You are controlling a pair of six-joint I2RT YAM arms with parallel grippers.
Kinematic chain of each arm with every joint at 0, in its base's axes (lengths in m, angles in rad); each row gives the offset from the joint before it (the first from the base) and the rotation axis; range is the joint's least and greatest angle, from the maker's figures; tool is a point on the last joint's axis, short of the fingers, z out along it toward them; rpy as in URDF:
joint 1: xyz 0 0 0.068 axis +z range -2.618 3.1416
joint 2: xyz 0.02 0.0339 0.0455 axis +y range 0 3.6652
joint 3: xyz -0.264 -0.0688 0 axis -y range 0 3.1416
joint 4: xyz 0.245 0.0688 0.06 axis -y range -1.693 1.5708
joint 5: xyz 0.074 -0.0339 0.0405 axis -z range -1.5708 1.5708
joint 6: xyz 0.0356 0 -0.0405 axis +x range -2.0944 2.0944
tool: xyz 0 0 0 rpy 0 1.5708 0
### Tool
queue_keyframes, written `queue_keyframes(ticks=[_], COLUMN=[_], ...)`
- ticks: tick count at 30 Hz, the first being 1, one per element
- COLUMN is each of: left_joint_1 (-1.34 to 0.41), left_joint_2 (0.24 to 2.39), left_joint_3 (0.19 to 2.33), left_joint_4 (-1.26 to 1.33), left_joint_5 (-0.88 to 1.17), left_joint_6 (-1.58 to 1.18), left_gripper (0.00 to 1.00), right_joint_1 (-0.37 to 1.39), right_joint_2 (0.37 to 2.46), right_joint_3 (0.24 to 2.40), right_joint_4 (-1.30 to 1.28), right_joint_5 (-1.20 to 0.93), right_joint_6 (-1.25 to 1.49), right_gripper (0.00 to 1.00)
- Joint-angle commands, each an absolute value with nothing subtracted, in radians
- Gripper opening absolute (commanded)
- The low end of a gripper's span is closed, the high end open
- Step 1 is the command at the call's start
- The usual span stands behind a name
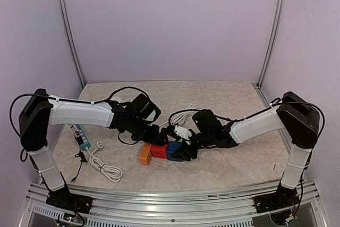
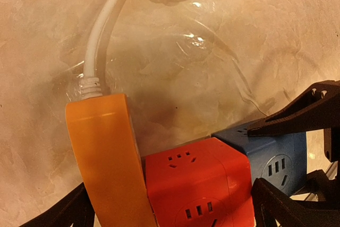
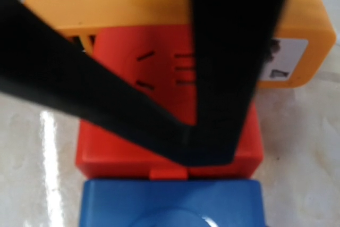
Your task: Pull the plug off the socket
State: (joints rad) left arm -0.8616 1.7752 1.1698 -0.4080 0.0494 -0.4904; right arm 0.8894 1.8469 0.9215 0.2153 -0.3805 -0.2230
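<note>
Closest to your right wrist camera sits the blue cube (image 3: 170, 203), then the red cube (image 3: 117, 158), then the orange block (image 3: 117, 6) set crosswise. From above, that row runs left to right in mid-worktop (image 1: 223, 99), orange leftmost; a white cable (image 2: 101, 41) leaves the orange block's end. Your left jaws stand apart, one either side of orange and red; your right jaws are at blue, and you cannot tell their state. Bare worktop lies beyond the row, edges well off
</note>
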Motion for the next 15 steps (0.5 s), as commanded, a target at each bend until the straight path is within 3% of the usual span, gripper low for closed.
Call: queue_keyframes(ticks=[1,15], left_joint_1=[-0.911,-0.927], left_joint_2=[1.819,1.852], left_joint_3=[1.187,1.153], left_joint_4=[-0.376,-0.406], left_joint_5=[0.116,0.059], left_joint_6=[-0.487,-0.413], left_gripper=[0.99,0.99], right_joint_1=[0.909,0.910], right_joint_2=[1.892,1.886], right_joint_3=[0.937,0.915], right_joint_4=[0.236,0.294], right_joint_5=[-0.362,-0.310], right_joint_6=[-0.165,-0.100], right_gripper=[0.21,0.14])
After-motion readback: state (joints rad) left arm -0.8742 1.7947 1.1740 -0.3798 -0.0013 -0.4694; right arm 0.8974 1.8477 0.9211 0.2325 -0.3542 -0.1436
